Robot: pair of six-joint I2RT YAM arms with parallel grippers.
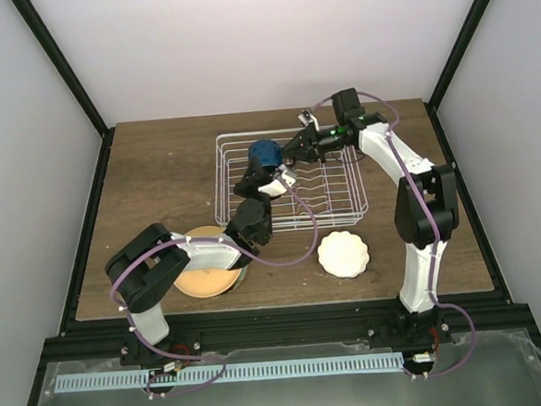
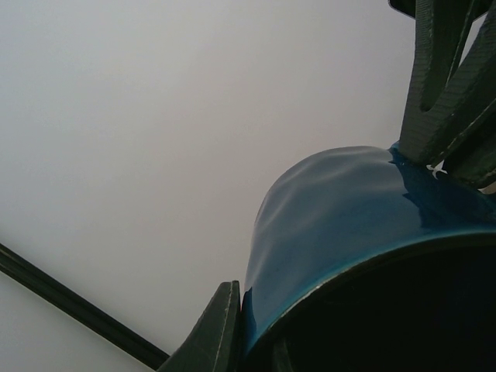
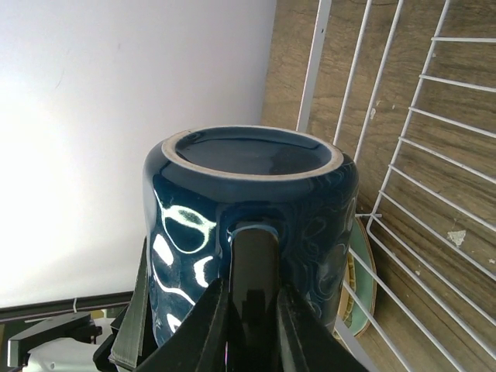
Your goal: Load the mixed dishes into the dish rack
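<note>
We have the dark blue mug [image 1: 265,154] over the far-left corner of the dish rack [image 1: 346,218]. Its mouth faces our left hand [image 1: 267,173], which pinches the rim. The handle points at our right hand [image 3: 252,298], pressed around it.

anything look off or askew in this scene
The dark blue mug is held on its side over the dish rack, with the left pincer clamped on its wall and the right pincer shut on its handle. Nothing looks spilled or broken.
</note>
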